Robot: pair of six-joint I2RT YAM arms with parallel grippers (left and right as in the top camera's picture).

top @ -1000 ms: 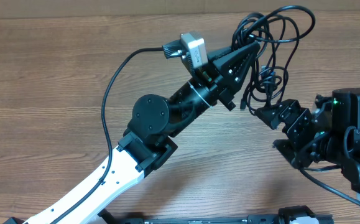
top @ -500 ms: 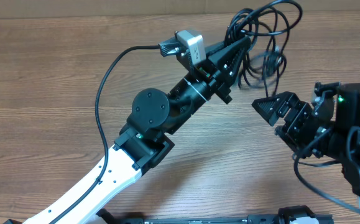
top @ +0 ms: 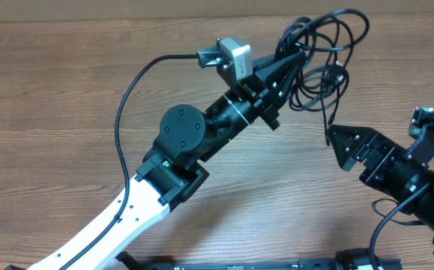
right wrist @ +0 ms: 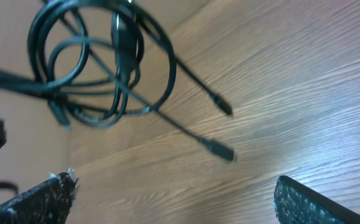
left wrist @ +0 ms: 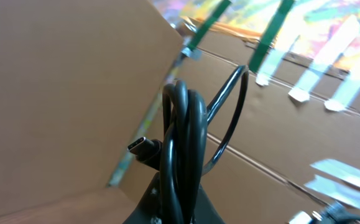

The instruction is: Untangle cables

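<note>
The thin black cables (top: 323,52) hang as a tangle of loops at the table's far right. My left gripper (top: 297,54) is shut on several strands and holds the bundle up; the strands (left wrist: 181,143) run between its jaws, with a plug end (left wrist: 140,148) sticking out left. My right gripper (top: 339,142) is open and empty, below and right of the tangle, apart from it. In the right wrist view the loops (right wrist: 105,68) dangle above the table with two plug ends (right wrist: 220,149) hanging free, ahead of the open fingers (right wrist: 301,199).
The left arm's thicker black camera cable (top: 130,105) arcs over the wooden table (top: 52,82) to its grey camera box (top: 231,58). Cardboard walls (left wrist: 55,93) stand beyond the table's far edge.
My right gripper has moved a little up and to the right, still near the cables. The dangling loops have swung and shifted. My left gripper keeps its hold, nearly in place.
</note>
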